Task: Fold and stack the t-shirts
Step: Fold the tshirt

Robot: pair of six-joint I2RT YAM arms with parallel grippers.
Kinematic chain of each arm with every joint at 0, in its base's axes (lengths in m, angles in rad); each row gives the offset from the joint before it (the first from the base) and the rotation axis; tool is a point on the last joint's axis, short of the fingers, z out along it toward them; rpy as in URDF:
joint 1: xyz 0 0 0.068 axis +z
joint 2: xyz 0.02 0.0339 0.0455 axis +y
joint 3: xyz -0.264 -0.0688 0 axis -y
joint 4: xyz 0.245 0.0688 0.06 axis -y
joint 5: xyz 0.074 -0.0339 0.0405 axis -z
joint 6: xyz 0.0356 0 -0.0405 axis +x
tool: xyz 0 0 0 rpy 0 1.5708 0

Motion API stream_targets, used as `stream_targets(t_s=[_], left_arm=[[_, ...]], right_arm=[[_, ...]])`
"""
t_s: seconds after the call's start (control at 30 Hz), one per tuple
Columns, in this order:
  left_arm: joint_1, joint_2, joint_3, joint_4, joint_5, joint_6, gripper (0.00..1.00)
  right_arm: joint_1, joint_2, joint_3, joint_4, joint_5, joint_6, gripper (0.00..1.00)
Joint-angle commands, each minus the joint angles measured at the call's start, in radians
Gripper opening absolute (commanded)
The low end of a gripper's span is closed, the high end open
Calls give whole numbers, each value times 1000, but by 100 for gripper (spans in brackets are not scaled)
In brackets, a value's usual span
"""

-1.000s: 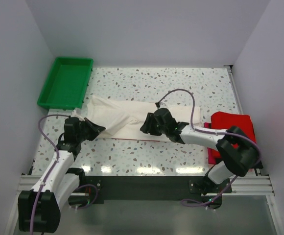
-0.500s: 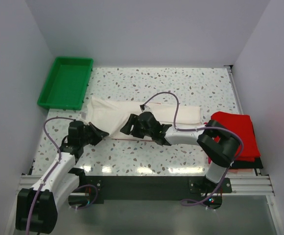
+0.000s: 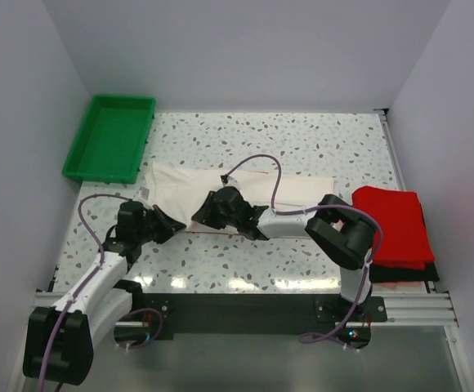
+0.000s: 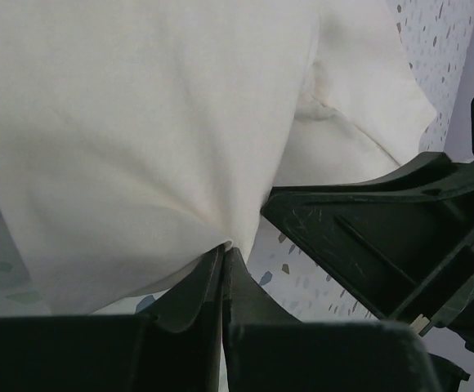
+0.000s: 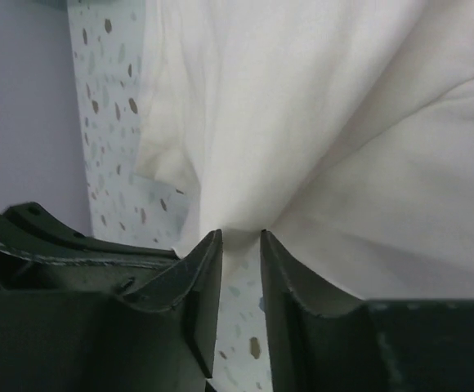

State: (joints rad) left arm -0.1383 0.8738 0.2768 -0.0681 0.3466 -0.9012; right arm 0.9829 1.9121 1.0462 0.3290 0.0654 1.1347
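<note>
Speckled table (image 3: pixel 302 143) — cream shirt (image 3: pixel 176 184), red stack (image 3: pixel 392 220), tray (image 3: pixel 122 100)

One green tray (image 3: pixel 110 135). One off-white t-shirt (image 3: pixel 294 189) just right of it. Well to the tray's right, one pile — red t-shirts (image 3: pixel 392 224) on top, their number hidden in the folds, one black t-shirt (image 3: pixel 421 276) beneath. Two robot arms — left arm (image 3: pixel 98 278), right arm (image 3: pixel 290 222). One desk (image 3: pixel 302 139).

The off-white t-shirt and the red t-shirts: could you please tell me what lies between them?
In the top view, only a narrow strip of bare speckled table separates the off-white t-shirt from the red t-shirts.
</note>
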Motion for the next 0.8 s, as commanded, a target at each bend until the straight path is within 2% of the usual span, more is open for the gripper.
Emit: stream_targets(t_s=[0.0, 0.1, 0.2, 0.43, 0.6, 0.67, 0.77], left_arm=[[-9, 11, 38, 42, 45, 30, 5], [-9, 10, 62, 25, 40, 47, 10], [-9, 5, 105, -13, 22, 70, 20], [-7, -19, 212, -146, -112, 97, 40], [-6, -33, 233, -237, -271, 74, 45], [-6, -29, 225, -249, -300, 64, 45], [-6, -30, 191, -269, -325, 39, 45]], right_arm=[[5, 2, 69, -25, 71, 2, 25], [3, -2, 86, -89, 86, -13, 8], [2, -30, 104, -174, 125, -48, 0], [-9, -96, 115, -283, 169, -128, 0], [-10, -101, 147, -326, 163, -182, 0], [-10, -94, 169, -353, 142, -197, 8], [-10, -102, 150, -354, 143, -210, 10]])
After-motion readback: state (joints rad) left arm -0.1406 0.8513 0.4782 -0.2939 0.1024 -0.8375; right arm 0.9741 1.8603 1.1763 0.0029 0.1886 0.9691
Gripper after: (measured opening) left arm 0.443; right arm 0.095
